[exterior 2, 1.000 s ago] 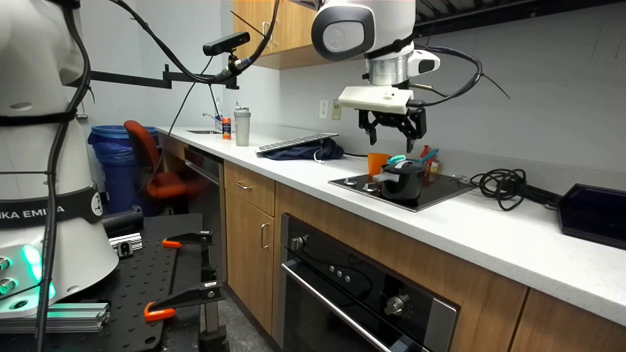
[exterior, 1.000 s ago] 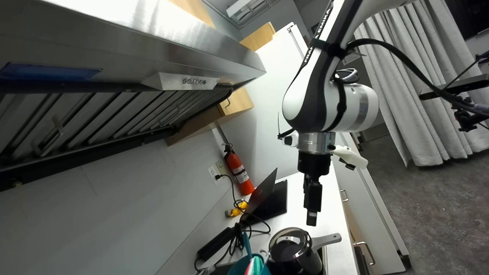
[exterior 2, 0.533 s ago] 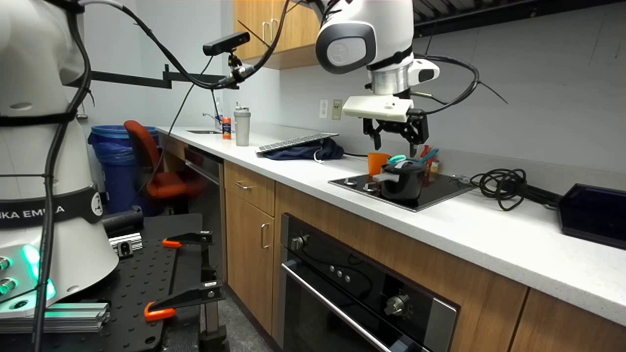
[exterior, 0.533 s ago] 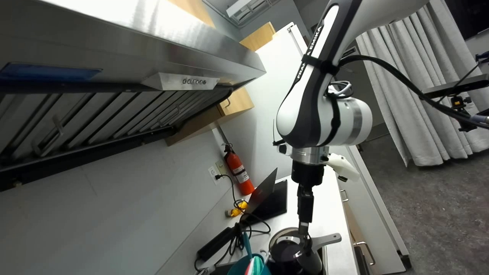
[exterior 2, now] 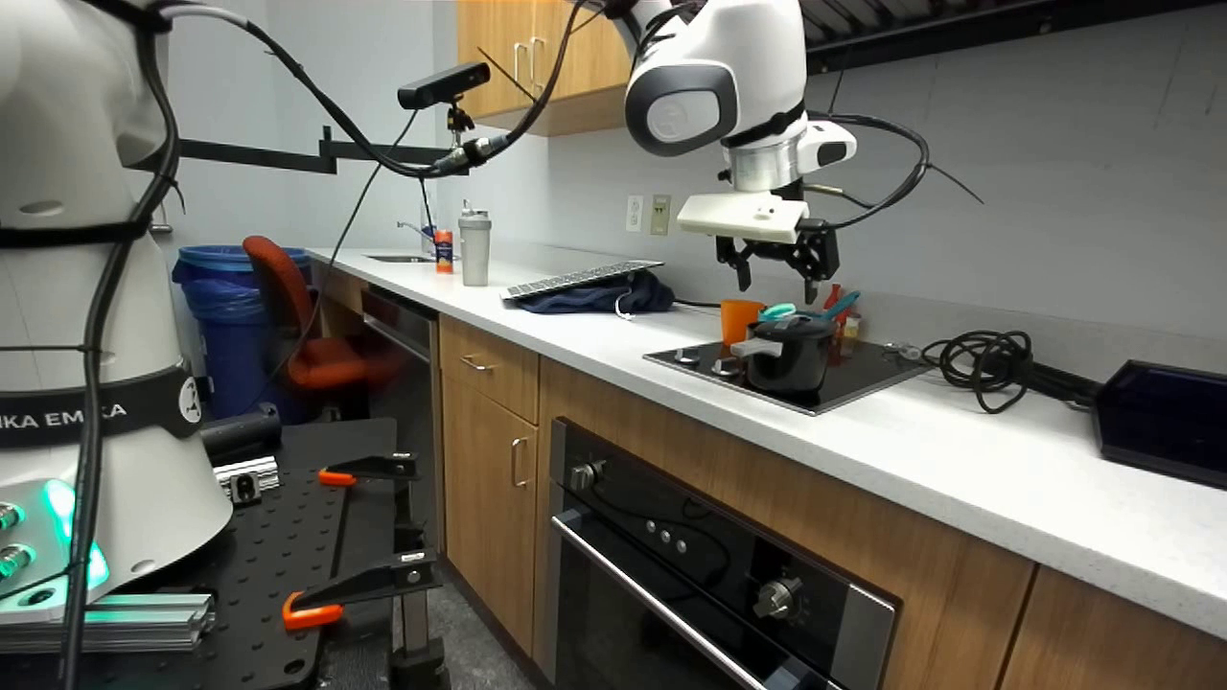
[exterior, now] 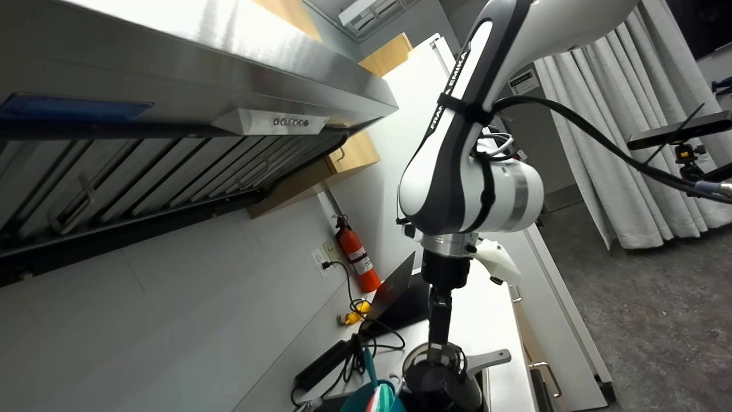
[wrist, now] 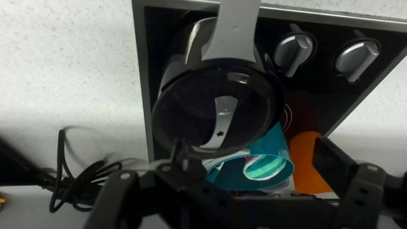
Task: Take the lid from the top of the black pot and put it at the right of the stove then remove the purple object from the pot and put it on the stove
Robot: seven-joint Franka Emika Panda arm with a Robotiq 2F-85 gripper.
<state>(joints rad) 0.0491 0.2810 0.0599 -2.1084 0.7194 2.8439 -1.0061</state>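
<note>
The black pot (exterior 2: 791,369) stands on the black stove (exterior 2: 877,366), its long grey handle (wrist: 237,35) pointing to the counter's front edge. The round dark glassy lid (wrist: 190,111) sits on the pot, with a grey strap handle (wrist: 225,109) across it. The lid also shows in an exterior view (exterior: 420,372). My gripper (exterior 2: 777,290) is open and empty, fingers pointing down, above and apart from the lid. In the wrist view, the gripper (wrist: 251,151) has its left finger over the lid's edge and its right finger beside the orange cup. The purple object is hidden.
A teal container (wrist: 273,140) with striped contents stands close behind the pot. An orange cup (wrist: 303,162) stands beside it. Stove knobs (wrist: 294,52) lie near the pot. Black cables (exterior 2: 983,364) and a black box (exterior 2: 1165,422) lie on the counter. A range hood (exterior: 200,68) hangs above.
My gripper has moved down and over the pot, shifting left and downward in an exterior view. It has stayed open. The pot and lid have not moved.
</note>
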